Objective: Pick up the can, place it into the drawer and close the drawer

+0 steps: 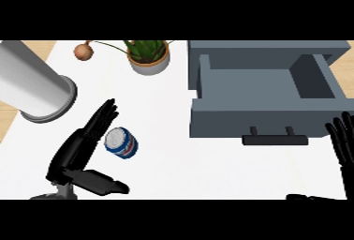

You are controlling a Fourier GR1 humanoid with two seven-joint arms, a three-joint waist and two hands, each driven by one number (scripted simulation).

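**Ana:** Head view first: where is the can point(121, 143)?

**Ben:** On the white worktop point(207, 173), standing upright, just right of the left hand point(86, 145). Its lid faces up, and its long axis only looks slanted from this angle.

**Ana:** And the fingers point(104, 117)?

**Ben:** Straight and close together, pointing up the view beside the can, perhaps brushing it. They hold nothing, and the thumb sits low, clear of the can.

**Ana:** Which hand is nearer?

**Ben:** The left, by far. The right hand point(343, 140) rests open at the right edge, near the drawer point(262, 86), which stands open with its handle point(274, 139) towards us.
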